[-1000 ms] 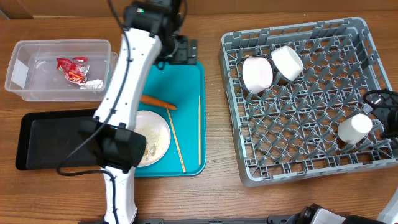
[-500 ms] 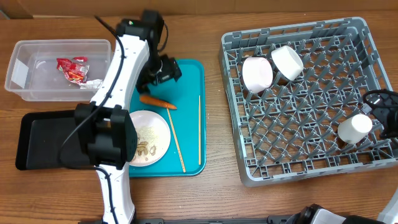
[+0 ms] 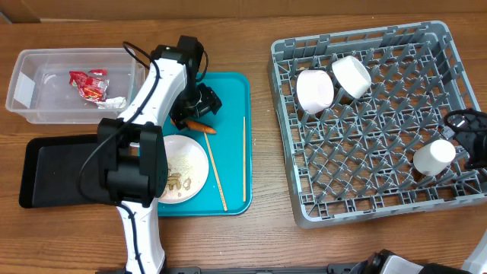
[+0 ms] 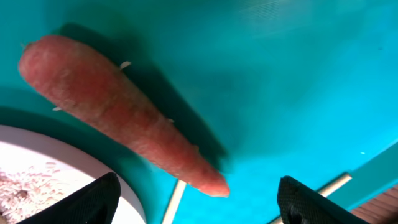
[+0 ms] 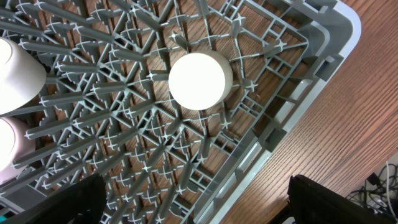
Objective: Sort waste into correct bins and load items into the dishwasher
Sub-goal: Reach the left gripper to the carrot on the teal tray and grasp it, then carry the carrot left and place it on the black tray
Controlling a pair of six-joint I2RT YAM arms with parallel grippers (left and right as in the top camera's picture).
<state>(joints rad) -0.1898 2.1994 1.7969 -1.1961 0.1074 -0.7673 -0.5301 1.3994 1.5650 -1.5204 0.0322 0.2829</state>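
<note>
Although the plate's (image 3: pixel 202 156) 9 o'clock side and part of the black tray (image 3: pixel 53 171) are covered by the left arm (image 3: pixel 144 144), beige scraps (image 3: pixel 183 181) can be made out on the plate. The carrot (image 4: pixel 118 118) is laid on the teal tray (image 3: pixel 232 99) at the plate's 12 o'clock. From overhead its thick end is partly hidden under the left fingers (image 4: pixel 93 202), which are spread wide above it, without touching it. Two thin sticks (image 3: pixel 215 171) are seen at the plate's 3 o'clock. The right fingers (image 5: pixel 62 202), cut off at the frame corners, are spread with nothing between them, above the cup (image 5: pixel 200 81) set at the rack's (image 3: pixel 283 129) 4 o'clock. Two bowls (image 3: pixel 314 90) are leaned at its 11 o'clock. In the tub (image 3: pixel 46 55) a red wrapper (image 3: pixel 87 82) and a paper wad (image 3: pixel 114 103) are held; the wrapper's print cannot be read, and no legible writing is shown on the tub's white label (image 3: pixel 23 91).
</note>
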